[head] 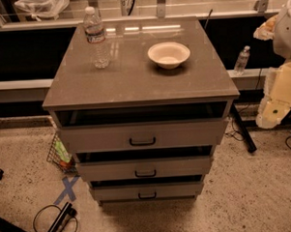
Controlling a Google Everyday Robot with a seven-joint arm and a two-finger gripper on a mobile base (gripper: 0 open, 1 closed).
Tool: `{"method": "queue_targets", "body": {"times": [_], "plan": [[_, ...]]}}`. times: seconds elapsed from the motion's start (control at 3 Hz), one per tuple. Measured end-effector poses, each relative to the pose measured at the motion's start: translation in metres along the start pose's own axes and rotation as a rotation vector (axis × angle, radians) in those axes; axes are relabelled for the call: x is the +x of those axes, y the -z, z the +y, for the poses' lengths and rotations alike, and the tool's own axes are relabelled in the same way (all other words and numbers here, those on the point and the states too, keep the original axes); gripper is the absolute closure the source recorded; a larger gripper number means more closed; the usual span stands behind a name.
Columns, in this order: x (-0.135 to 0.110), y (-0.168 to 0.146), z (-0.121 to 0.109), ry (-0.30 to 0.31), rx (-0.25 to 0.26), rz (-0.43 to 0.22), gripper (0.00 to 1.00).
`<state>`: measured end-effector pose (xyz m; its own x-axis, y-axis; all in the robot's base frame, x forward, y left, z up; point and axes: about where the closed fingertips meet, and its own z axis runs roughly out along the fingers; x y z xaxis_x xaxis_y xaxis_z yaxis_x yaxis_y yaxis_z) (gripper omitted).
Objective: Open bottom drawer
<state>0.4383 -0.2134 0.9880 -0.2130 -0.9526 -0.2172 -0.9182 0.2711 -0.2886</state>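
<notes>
Three grey drawers are sitting stacked under one top (134, 82), and the bottom drawer (147, 189) is lying lowest, down and to the left of my gripper (273, 110) and well apart from it. My gripper is hanging at the right edge of the view, beside the cabinet's right side. The edge is cutting part of it off, so I am seeing only pale cream shells, and I cannot tell whether it is open or closed.

A dark gap is showing above each drawer front, and shadow is hiding the insides. The handle (147, 195) is showing as a small black bar at the middle of the bottom front.

Up and left of my gripper, a bowl (168, 54) is resting on the glossy top. Farther left, a bottle (96, 38) is standing upright, apart from the bowl. A second bottle (242, 60) is standing on a ledge (252, 74) behind the cabinet, just above and left of my gripper.

Far to my gripper's left, a basket (60, 153) is sitting half hidden by the cabinet. The speckled floor (260, 195) is carrying a blue tape cross (67, 189) and a looping cable (51, 223). The upper edge is cropping a bag (41, 5).
</notes>
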Motion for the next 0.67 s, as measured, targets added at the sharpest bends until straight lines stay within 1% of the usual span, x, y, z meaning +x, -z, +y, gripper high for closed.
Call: {"method": "queue_targets", "body": {"times": [0.33, 0.67], "plan": [[-0.003, 0.006, 0.001, -0.001, 0.024, 0.001, 0.0], [0.01, -0.025, 0.013, -0.059, 0.031, -0.045, 0.0]]}}
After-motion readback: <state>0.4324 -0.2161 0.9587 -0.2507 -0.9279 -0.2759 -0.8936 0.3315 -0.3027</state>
